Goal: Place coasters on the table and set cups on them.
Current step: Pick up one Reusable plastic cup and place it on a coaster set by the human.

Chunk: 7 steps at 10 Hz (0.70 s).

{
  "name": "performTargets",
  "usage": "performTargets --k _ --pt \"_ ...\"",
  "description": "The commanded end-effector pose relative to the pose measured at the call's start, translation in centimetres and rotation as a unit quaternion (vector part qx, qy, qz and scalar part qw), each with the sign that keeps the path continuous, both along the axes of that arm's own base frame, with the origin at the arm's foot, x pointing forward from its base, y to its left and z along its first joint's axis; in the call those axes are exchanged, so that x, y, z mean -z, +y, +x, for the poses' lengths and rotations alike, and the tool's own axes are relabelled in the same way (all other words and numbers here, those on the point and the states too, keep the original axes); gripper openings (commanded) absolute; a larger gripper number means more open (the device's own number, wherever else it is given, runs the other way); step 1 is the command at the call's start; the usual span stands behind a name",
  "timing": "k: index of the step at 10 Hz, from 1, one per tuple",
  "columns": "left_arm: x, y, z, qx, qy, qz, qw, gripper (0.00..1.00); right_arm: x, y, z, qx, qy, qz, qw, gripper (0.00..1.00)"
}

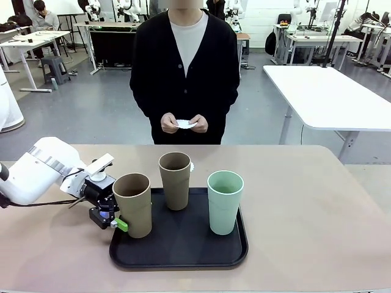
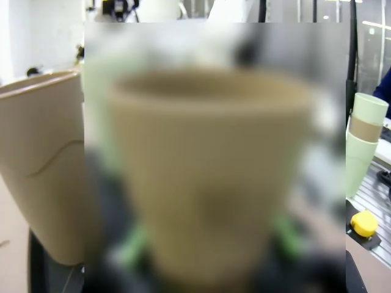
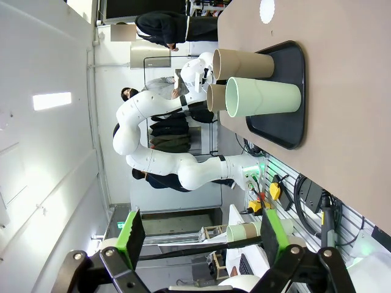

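The left gripper has its jaws spread wide around the foot of a tall, tapered, matte tan-brown tumbler. This tumbler stands upright on the near left corner of a black rounded tray. In the left wrist view the gripper's green pads sit on either side of the tumbler's base, but the blur hides whether they touch it.

Beyond this gripper and a little to its right, a second tan-brown tumbler stands upright on the tray. Farther to the gripper's right, a pale mint green matte tumbler stands there too. The tray lies on the matte beige-tan tabletop.

Just past the second tan-brown tumbler, on the side away from the gripper, the edge of a small flat white round coaster shows on the tabletop. Well beyond the gripper, across the tabletop, a person's hands hold another white coaster between them.

The right gripper has its fingers far apart with nothing between them. Well ahead of its fingertips are the tray and the three tumblers, with the coaster on the tabletop past the tray.
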<state>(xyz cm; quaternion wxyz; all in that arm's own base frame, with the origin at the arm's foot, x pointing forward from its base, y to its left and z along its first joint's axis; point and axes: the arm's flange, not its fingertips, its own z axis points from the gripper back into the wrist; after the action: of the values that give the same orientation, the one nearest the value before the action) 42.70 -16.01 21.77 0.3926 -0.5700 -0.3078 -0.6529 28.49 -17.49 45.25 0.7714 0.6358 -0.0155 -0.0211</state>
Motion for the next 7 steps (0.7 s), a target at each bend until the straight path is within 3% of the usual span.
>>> performTargets --k 1,4,5,6,7 --pt "0.49 -0.59 0.38 0.002 -0.015 -0.003 1.000 1.00 -0.05 -0.08 -0.06 0.001 -0.002 0.002 1.000 1.00" --pt "0.58 -0.60 0.50 0.007 -0.018 -0.015 1.000 1.00 -0.05 -0.08 -0.06 0.001 -0.002 0.002 1.000 1.00" --pt "0.54 -0.61 0.43 0.011 -0.021 -0.020 1.000 0.48 -0.05 -0.08 -0.06 0.001 -0.002 0.002 1.000 1.00" --pt "0.57 -0.58 0.43 0.012 -0.021 -0.021 0.999 0.41 -0.05 -0.08 -0.06 0.001 -0.002 0.002 1.000 1.00" --pt "0.58 -0.54 0.48 0.013 -0.021 -0.021 0.999 0.00 -0.05 -0.08 -0.06 0.001 -0.002 0.002 1.000 1.00"
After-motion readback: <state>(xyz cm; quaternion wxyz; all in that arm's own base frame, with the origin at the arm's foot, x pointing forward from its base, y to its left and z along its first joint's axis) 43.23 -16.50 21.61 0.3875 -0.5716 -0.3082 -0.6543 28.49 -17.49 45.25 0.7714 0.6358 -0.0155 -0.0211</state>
